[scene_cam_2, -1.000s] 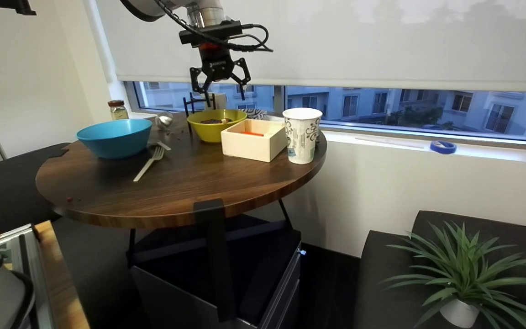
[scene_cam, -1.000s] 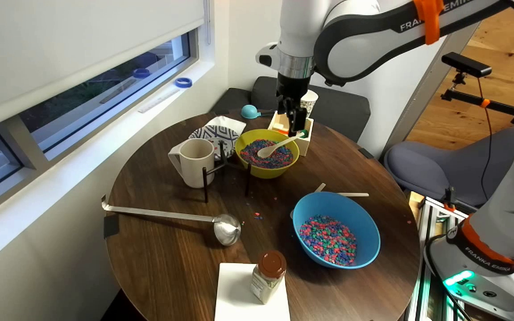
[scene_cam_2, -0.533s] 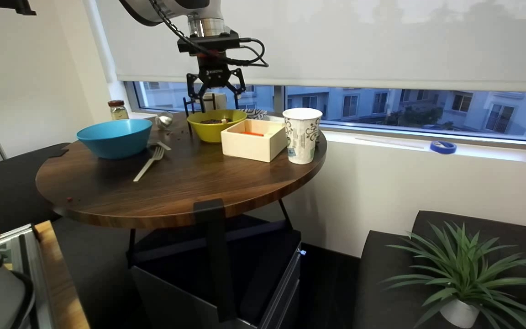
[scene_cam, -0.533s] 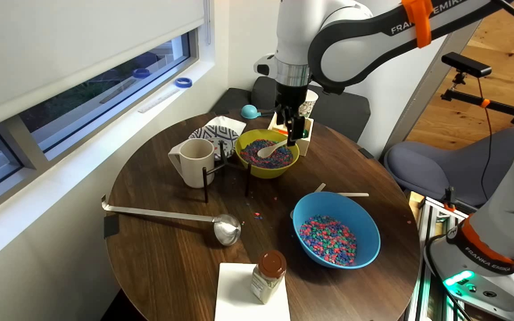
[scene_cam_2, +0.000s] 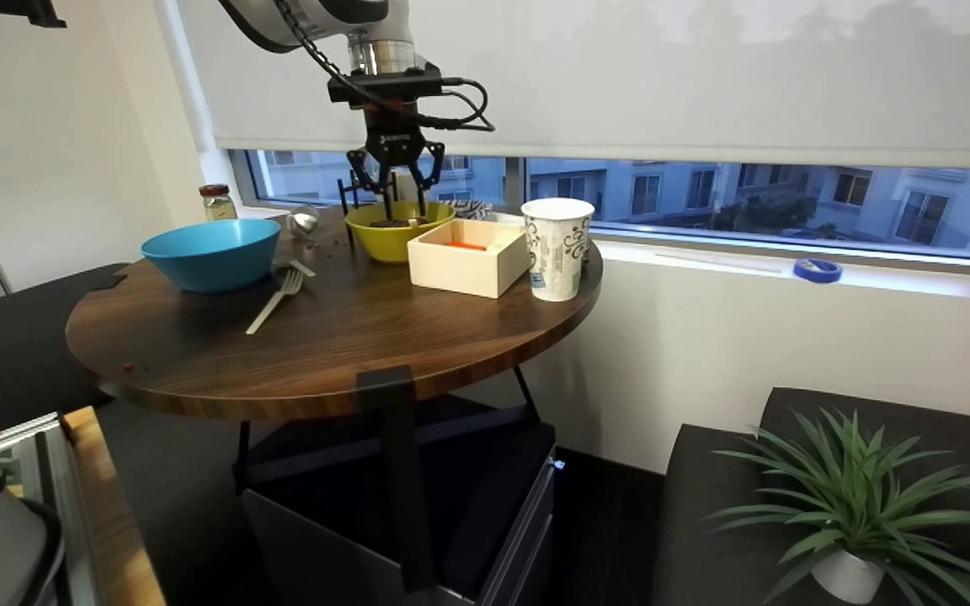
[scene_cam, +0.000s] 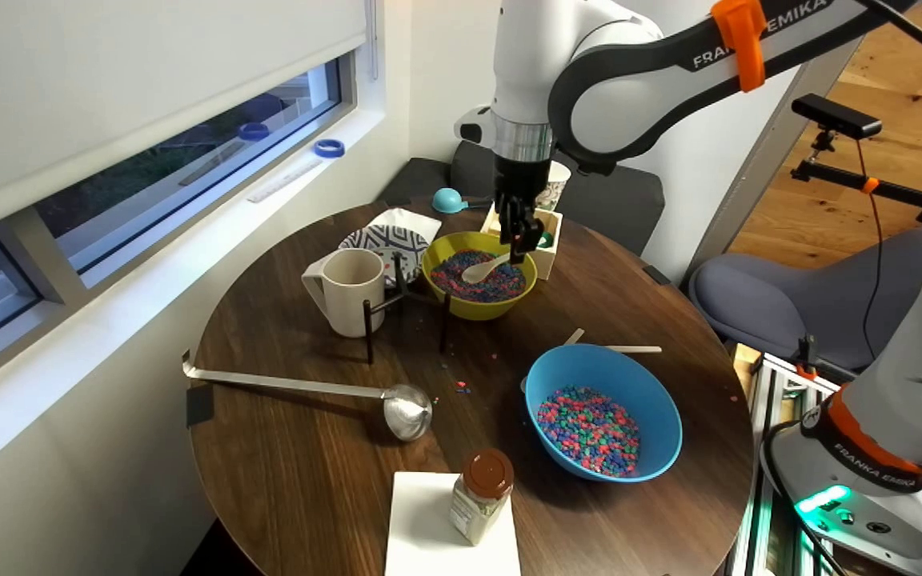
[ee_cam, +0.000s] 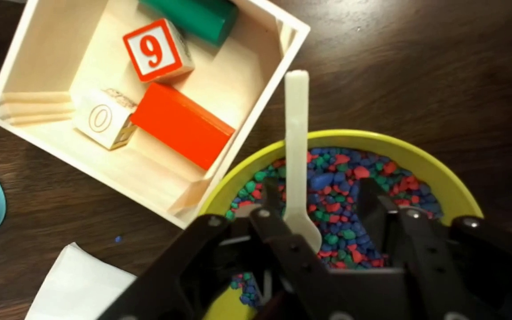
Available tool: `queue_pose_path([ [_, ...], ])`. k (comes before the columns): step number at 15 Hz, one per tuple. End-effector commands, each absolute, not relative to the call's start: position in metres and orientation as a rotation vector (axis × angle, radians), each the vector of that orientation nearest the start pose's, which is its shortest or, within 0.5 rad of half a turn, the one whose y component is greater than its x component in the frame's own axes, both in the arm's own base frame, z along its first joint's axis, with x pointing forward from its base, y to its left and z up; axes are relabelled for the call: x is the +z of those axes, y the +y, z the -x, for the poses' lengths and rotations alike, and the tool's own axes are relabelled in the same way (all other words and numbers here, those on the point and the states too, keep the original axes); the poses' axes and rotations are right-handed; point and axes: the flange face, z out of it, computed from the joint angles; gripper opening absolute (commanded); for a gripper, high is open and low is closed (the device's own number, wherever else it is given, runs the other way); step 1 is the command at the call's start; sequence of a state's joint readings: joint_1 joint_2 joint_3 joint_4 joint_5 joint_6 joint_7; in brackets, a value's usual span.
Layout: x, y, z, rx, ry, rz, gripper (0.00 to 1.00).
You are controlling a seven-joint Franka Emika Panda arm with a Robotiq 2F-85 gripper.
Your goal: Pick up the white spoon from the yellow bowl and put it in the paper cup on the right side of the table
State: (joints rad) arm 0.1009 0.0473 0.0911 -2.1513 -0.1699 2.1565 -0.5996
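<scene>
The white spoon [ee_cam: 296, 129] leans in the yellow bowl [scene_cam: 473, 309], its handle sticking out over the rim on the wooden-box side. Coloured pebbles fill the bowl. My gripper [ee_cam: 319, 186] is over the bowl, pointing down, its fingers [ee_cam: 367, 195] on either side of the spoon. A gap shows between each finger and the spoon; the left finger is much closer. In both exterior views the gripper [scene_cam: 517, 254] hangs low at the bowl. The paper cup [scene_cam_2: 559, 252] stands upright at the table edge, partly hidden behind the arm in an exterior view.
Beside the yellow bowl is a wooden box [scene_cam_2: 451, 271] holding blocks. A white handled mug [scene_cam: 357, 296] and a black stand [scene_cam: 368, 328] are close by. Elsewhere lie a metal ladle [scene_cam: 408, 413], a fork [scene_cam_2: 270, 307], a blue bowl [scene_cam: 645, 380] and a jar [scene_cam: 477, 508].
My gripper has come down to the yellow bowl, and its fingers have drawn nearer each other around the spoon. Spoon, bowl and cup have stayed where they were.
</scene>
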Motion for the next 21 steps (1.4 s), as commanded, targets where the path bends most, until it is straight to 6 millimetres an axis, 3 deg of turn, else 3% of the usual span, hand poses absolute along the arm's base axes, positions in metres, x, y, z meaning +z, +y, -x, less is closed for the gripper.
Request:
queue_pose_path([
  [1, 0.361, 0.094, -0.532, 0.152, -1.392, 2.921, 0.58],
  [4, 0.351, 0.093, -0.533, 0.180, -1.391, 2.910, 0.54],
  [6, 0.347, 0.093, -0.533, 0.198, -1.391, 2.909, 0.29],
  [7, 0.347, 0.094, -0.533, 0.202, -1.391, 2.910, 0.29],
  [10, 0.352, 0.096, -0.531, 0.212, -1.390, 2.918, 0.04],
  [11, 0.355, 0.098, -0.530, 0.210, -1.390, 2.920, 0.00],
  [15, 0.370, 0.108, -0.524, 0.210, -1.392, 2.934, 0.03],
  [21, 0.404, 0.115, -0.503, 0.408, -1.299, 3.022, 0.03],
])
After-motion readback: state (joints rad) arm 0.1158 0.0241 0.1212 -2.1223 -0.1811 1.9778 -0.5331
